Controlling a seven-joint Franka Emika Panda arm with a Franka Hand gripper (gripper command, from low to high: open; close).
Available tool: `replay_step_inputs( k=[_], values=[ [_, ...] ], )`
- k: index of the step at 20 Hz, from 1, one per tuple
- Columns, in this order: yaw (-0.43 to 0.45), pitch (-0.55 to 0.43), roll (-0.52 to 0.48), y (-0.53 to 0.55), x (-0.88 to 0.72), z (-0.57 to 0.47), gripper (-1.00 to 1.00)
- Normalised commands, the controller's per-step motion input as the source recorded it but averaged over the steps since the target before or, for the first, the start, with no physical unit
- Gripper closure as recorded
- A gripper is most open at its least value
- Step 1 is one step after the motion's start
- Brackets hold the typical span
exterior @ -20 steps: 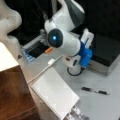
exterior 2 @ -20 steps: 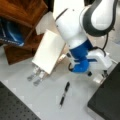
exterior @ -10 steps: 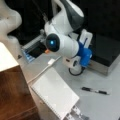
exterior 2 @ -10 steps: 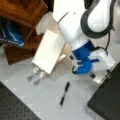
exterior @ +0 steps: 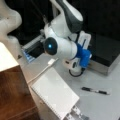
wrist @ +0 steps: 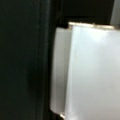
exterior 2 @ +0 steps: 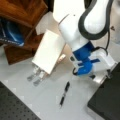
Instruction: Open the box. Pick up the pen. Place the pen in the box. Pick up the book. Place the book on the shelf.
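Observation:
The box stands at a front view's right with its black lid lying flat on silver-grey sides; its dark corner fills the bottom right of a front view. My gripper hangs at the box's near edge, and in a front view the gripper meets the lid's corner. The wrist view shows black lid beside a pale metal part, with no fingers in sight. The pen lies alone on the table, well clear of the gripper, pen. The white book leans by the shelf.
A grey trough with a blue edge sits behind the arm. Perforated metal rails stick out under the book. A white cable runs along the book's far side. The shelf holds a blue item.
The arm's elbow has shifted slightly towards the left of a front view, with the gripper staying at the box's edge. Pen, book and box have not moved.

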Motion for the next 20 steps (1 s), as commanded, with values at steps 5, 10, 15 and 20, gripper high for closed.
replay_step_inputs(
  k=[5,10,15,20],
  values=[
    [-0.084,-0.072,0.261,-0.07,0.0,-0.14,-1.0],
    [-0.084,-0.055,0.263,-0.11,0.04,-0.18,-1.0],
    [-0.058,-0.07,0.217,-0.1,0.09,-0.2,-1.0],
    [-0.025,-0.074,0.176,-0.12,0.11,-0.15,-1.0]
  ],
)
